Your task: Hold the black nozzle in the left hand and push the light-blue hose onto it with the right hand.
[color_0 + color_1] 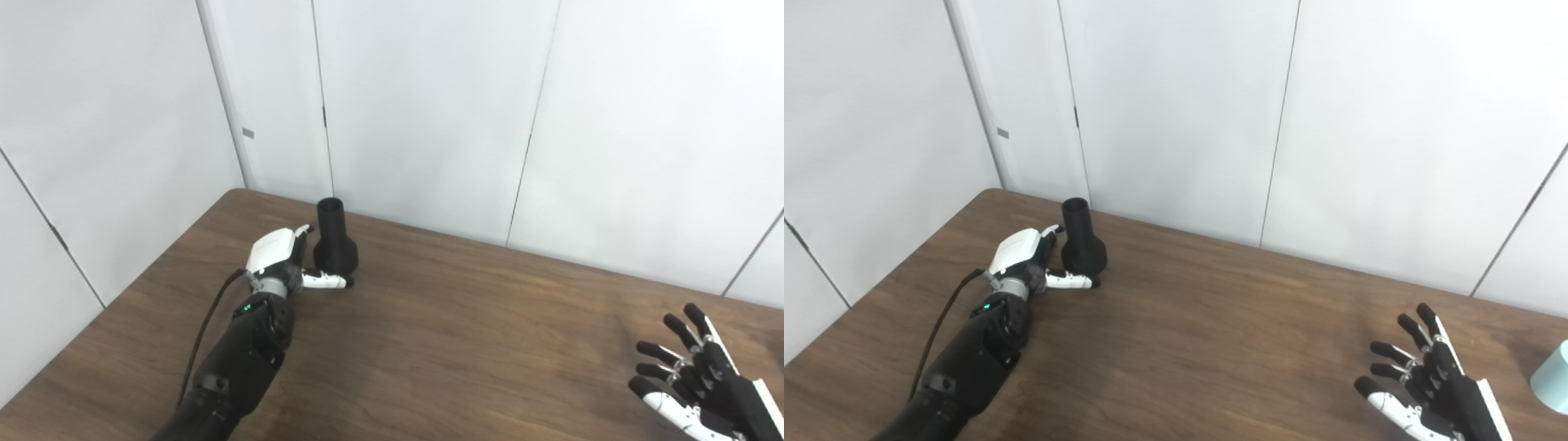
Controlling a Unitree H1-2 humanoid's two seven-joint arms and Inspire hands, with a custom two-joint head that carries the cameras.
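The black nozzle (335,240) stands upright on the brown table (465,331), left of the frame's centre and near the far edge. The left hand (288,260) is at its left side, the thumb lying in front of the base; I cannot tell if the fingers really grasp it. At the lower right, the right hand (1421,383) is spread wide, holding nothing. The light-blue hose (1552,376) shows only at the right edge.

You're looking at a bare test room or lab, not a home. Plain white wall panels (429,110) enclose a wood-grain table (459,343), with no furnishings around it.
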